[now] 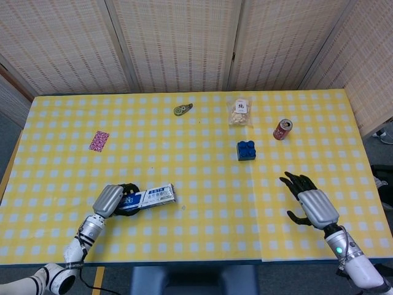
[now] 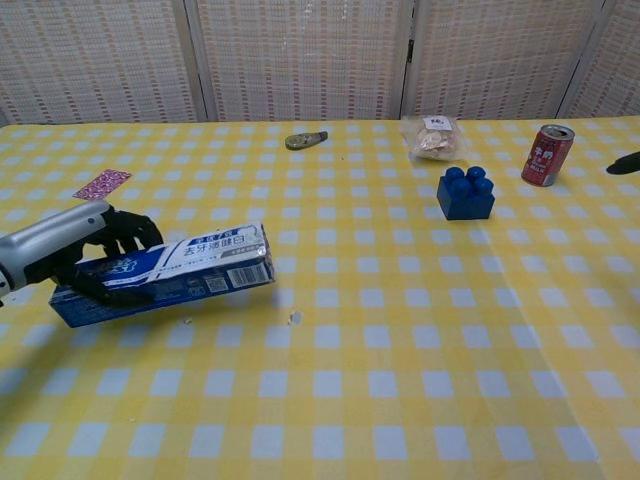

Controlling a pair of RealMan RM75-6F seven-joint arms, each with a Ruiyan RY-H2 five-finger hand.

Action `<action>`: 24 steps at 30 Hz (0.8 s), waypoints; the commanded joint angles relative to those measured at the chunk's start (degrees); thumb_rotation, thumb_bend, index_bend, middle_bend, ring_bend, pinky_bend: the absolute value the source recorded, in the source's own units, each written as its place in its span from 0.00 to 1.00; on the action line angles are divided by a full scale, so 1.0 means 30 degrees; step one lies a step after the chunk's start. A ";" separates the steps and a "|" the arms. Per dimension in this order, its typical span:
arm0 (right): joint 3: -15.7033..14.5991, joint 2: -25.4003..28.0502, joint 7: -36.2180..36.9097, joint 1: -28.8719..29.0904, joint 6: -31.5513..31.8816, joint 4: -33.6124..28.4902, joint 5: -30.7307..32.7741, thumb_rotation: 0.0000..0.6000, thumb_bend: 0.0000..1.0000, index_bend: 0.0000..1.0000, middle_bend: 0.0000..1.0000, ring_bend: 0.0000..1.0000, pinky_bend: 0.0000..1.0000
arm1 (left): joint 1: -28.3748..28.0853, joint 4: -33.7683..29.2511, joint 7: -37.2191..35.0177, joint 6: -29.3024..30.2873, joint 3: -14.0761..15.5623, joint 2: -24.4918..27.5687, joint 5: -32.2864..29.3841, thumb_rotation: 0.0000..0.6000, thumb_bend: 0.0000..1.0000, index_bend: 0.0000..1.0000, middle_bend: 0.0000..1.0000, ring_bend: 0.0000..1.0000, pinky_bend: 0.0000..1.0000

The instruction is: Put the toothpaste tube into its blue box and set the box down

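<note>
Left hand [image 1: 109,200] grasping the blue box [image 1: 147,198] low over the near left of the surface [image 1: 196,147]; right hand [image 1: 313,204] released, fingers spread, at the near right.

Yellow-and-white checked cloth covers the surface. The blue box lies nearly level, its printed end pointing right; whether it touches the cloth cannot be told. No toothpaste tube shows outside it. Further back sit a blue brick [image 1: 246,150], a red can [image 1: 282,129], a bagged snack [image 1: 241,112], a pink packet [image 1: 98,141] at far left, and a small grey object [image 1: 182,110].
</note>
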 commanded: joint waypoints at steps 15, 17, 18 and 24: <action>0.0652 -0.0036 -0.0018 -0.1295 0.1055 0.0560 -0.0869 1.00 0.39 0.00 0.00 0.00 0.00 | 0.0387 -0.0039 -0.0750 0.2844 0.0823 0.0621 0.2112 1.00 0.15 0.16 0.01 0.00 0.00; 0.0830 0.0005 -0.1498 -0.1743 0.1976 0.0530 -0.0832 1.00 0.39 0.00 0.00 0.00 0.00 | 0.1088 -0.0570 0.1507 0.4361 0.1028 0.1640 0.2609 1.00 0.15 0.15 0.01 0.00 0.00; 0.0910 -0.0066 -0.2263 -0.1981 0.2462 0.0506 -0.0820 1.00 0.39 0.00 0.00 0.00 0.00 | 0.1569 -0.0819 0.2866 0.5229 0.1099 0.2078 0.2769 1.00 0.15 0.15 0.01 0.00 0.00; 0.0920 -0.0076 -0.5569 -0.3189 0.4274 0.0006 -0.0953 1.00 0.39 0.00 0.00 0.00 0.00 | 0.4990 -0.4373 0.8177 0.9051 0.1964 0.5660 0.2436 1.00 0.15 0.14 0.01 0.00 0.00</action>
